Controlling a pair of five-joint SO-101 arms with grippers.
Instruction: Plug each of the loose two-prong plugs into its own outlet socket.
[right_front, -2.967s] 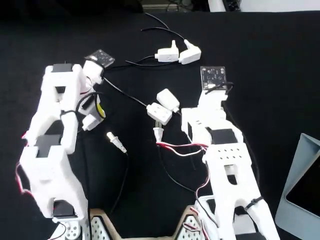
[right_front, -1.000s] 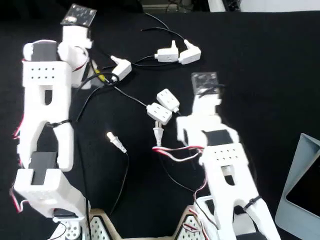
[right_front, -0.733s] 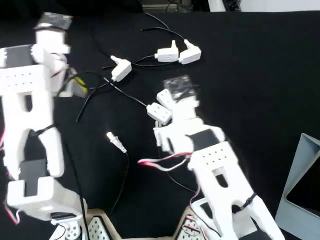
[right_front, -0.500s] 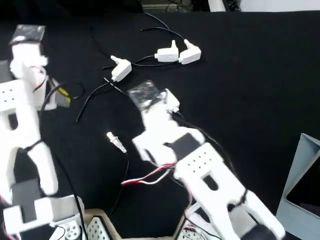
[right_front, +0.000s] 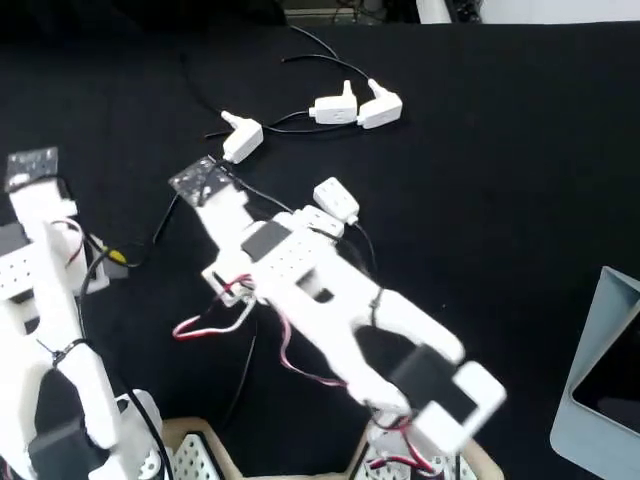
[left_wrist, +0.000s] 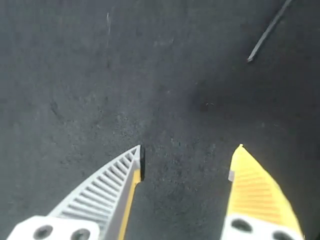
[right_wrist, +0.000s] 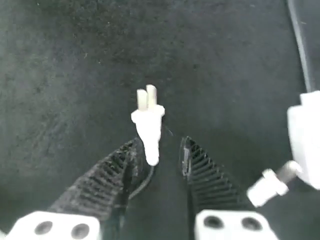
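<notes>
While my left gripper (left_wrist: 189, 160) gapes over the black cloth (left_wrist: 150, 75), my right gripper (right_wrist: 160, 147) sits open around a loose plug (right_wrist: 148, 122).

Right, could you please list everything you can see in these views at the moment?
Loose two-prong plugs: two, white, one lying on the cloth between the right end effector's fingers, the other beside a middle connector.
Far connectors: two, white, side by side at the far side of the table.
Single connector: one, white, left of that pair.
Middle connectors: two, white, close beside the right arm.
Cables: several, black, trailing over the cloth.
Cloth: one, black, covering the table.
Panel: one, grey-blue, at the table's right edge.
Left arm: white; left end effector open over bare cloth.
Right arm: white; right end effector open, astride one plug.
</notes>
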